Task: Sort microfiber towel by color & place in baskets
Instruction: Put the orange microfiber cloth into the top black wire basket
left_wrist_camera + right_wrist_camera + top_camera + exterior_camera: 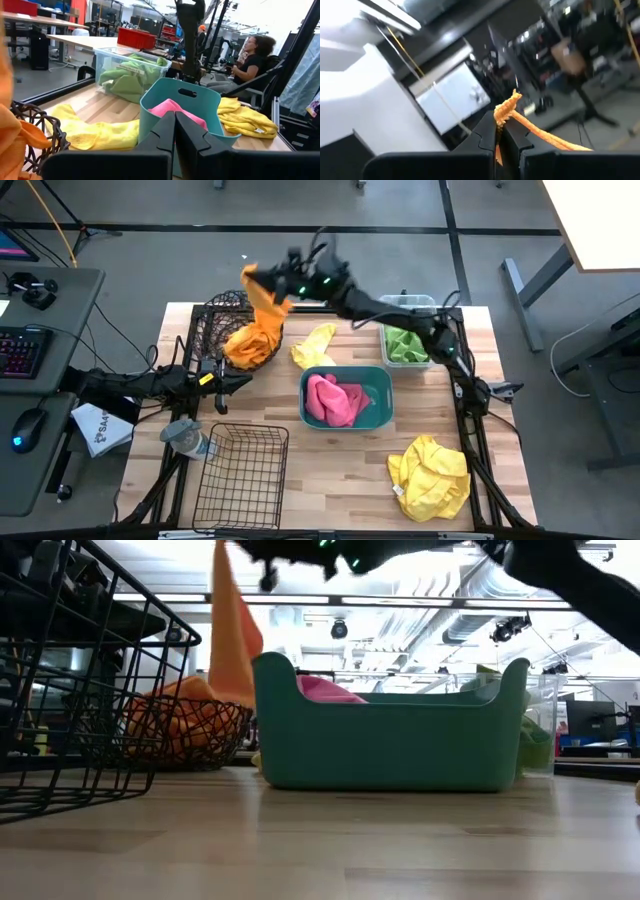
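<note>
A fuzzy bright orange microfiber towel [263, 302] is held up, hanging crumpled from the right gripper [262, 277], its lower end draped down to the round dark wire basket [213, 318] directly beneath, where more orange cloth is piled. The right gripper's fingers are seen clamped tight on a bunched orange corner [506, 111] in the right wrist view. The left gripper [243, 380], fingers pressed together and empty, is parked low beside that basket. Only the low view shows the towel as a long vertical strip [233, 635] next to the teal plastic tub [390, 730]; the drape is foreshortened from above
</note>
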Action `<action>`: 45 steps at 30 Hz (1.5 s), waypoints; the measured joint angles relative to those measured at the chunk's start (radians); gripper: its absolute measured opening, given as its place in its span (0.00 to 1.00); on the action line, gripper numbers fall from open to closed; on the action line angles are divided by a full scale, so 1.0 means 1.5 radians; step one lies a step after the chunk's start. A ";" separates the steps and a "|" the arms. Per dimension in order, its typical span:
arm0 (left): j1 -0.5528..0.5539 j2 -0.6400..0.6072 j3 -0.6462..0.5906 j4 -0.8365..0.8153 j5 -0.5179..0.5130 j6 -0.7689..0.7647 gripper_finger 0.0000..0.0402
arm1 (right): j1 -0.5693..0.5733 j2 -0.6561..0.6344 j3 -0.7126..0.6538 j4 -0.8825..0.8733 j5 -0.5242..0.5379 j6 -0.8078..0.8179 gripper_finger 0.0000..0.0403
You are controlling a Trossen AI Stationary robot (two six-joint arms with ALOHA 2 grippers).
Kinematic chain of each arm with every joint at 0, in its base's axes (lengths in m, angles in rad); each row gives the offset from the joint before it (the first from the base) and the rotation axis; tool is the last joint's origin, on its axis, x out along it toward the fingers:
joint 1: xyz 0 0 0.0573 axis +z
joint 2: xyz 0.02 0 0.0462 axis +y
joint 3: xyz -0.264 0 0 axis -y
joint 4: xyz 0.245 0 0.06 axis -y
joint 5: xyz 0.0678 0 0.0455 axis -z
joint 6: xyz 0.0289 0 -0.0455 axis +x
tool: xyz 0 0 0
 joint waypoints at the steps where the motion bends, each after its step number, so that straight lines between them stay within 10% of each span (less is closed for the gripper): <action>1: 0.000 0.000 0.000 0.000 0.000 0.000 0.00 | 0.008 0.019 0.000 0.003 -0.001 0.000 0.00; 21: 0.000 0.000 0.000 0.000 0.000 0.000 0.00 | 0.062 0.211 0.010 0.025 -0.076 0.147 0.01; 33: 0.000 0.000 0.000 0.000 0.000 0.000 0.00 | 0.036 0.176 0.071 -0.133 -0.084 -0.124 0.55; 45: 0.000 0.000 0.000 0.000 0.000 0.000 0.00 | -0.066 0.134 0.071 -0.481 0.282 -0.036 0.59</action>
